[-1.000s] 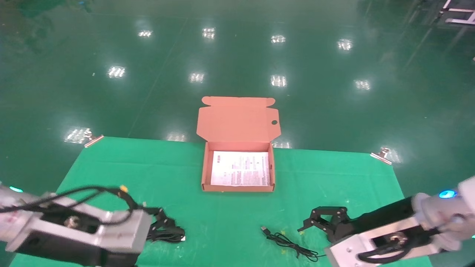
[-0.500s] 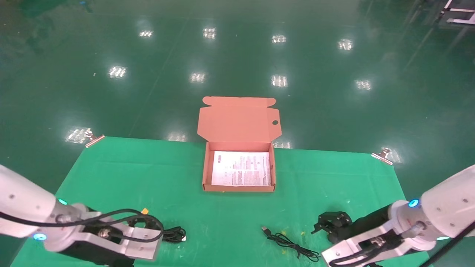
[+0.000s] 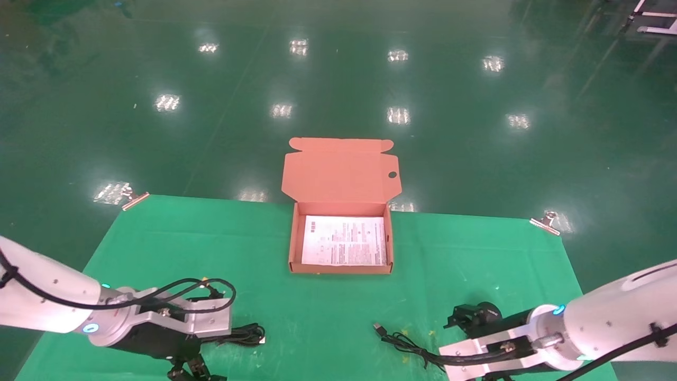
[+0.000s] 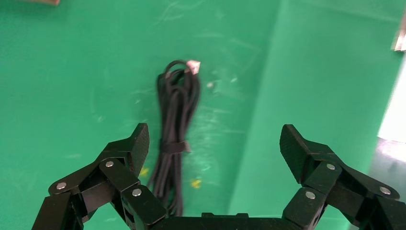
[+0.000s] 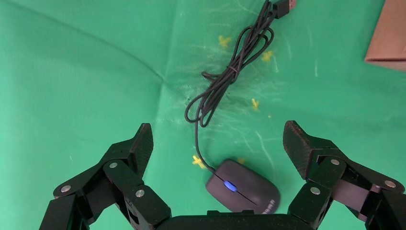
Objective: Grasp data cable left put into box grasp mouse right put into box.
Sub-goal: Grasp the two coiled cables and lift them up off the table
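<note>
The open box stands mid-table with its lid up and a white printed sheet inside. The data cable lies at the near left as a tied black bundle with a pale plug tip. My left gripper hovers open above it, the bundle lying beside one finger. The mouse, black with a blue light, lies on the cloth between the fingers of my open right gripper. Its cord also shows in the head view, where the right arm partly hides the mouse.
A green cloth covers the table, held by clips at the far corners. Glossy green floor lies beyond. A corner of the box shows in the right wrist view. Both arms hang over the near edge.
Both arms have moved lower over the table and turned their wrists downward. The left gripper has come down toward the cable bundle, which now shows more. Cable, mouse cord and box have not moved.
</note>
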You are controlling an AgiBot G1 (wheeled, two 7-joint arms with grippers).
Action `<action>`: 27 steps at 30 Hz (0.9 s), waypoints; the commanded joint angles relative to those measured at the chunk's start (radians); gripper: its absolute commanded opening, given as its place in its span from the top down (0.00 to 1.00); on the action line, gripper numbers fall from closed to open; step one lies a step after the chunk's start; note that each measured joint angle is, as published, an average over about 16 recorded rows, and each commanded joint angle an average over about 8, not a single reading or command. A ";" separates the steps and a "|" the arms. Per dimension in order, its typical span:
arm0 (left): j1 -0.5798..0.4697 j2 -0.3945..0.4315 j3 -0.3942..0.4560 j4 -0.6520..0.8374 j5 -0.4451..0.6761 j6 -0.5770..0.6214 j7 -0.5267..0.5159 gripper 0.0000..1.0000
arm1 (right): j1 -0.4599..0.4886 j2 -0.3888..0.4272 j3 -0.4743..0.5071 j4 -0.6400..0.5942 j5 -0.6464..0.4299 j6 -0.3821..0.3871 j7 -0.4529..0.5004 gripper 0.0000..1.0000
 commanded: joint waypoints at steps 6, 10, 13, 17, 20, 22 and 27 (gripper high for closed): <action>-0.009 0.064 0.012 0.146 0.035 -0.052 0.053 0.00 | -0.023 -0.038 0.001 -0.056 -0.016 0.030 0.077 0.00; -0.010 0.097 0.016 0.223 0.044 -0.081 0.090 0.00 | -0.023 -0.071 0.001 -0.117 -0.014 0.045 0.082 0.00; -0.012 0.118 0.016 0.277 0.044 -0.096 0.115 0.00 | -0.021 -0.094 0.001 -0.161 -0.014 0.056 0.076 0.00; -0.017 0.142 0.015 0.344 0.043 -0.112 0.150 0.00 | -0.020 -0.123 0.001 -0.217 -0.010 0.072 0.065 0.00; -0.022 0.158 0.016 0.389 0.043 -0.120 0.177 0.00 | -0.023 -0.141 0.001 -0.255 -0.008 0.086 0.051 0.00; -0.026 0.167 0.016 0.415 0.044 -0.126 0.193 0.00 | -0.027 -0.150 0.000 -0.276 -0.007 0.097 0.040 0.00; -0.033 0.188 0.017 0.472 0.046 -0.142 0.230 0.07 | -0.040 -0.166 -0.005 -0.307 -0.015 0.124 0.010 0.00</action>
